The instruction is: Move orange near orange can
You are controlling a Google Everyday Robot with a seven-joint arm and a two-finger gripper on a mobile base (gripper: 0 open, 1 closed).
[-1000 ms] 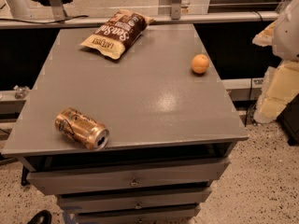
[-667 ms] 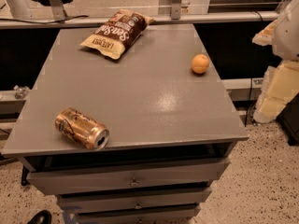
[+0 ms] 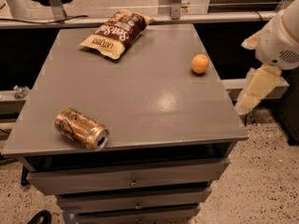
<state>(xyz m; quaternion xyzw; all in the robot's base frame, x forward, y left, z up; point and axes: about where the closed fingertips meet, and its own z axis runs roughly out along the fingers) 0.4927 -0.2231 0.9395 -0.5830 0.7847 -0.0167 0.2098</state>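
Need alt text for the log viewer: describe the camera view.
An orange sits near the right edge of a grey cabinet top, far from the orange can lying on its side at the front left. A chip bag lies at the back; the gripper hangs beyond the right edge.

Table top (image 3: 140,97): grey, smooth, satin, with a soft sheen right of centre.
Orange can (image 3: 81,128), lower left: glossy metal, gold-brown print, bright silver top.
Orange (image 3: 200,63), upper right: smooth matt skin.
Chip bag (image 3: 117,33), upper left: crinkled plastic film, slightly shiny.
Gripper (image 3: 254,92), right edge, off the table: cream, matt, plastic-looking.
Floor (image 3: 266,181): speckled, stone-like, rough-looking.
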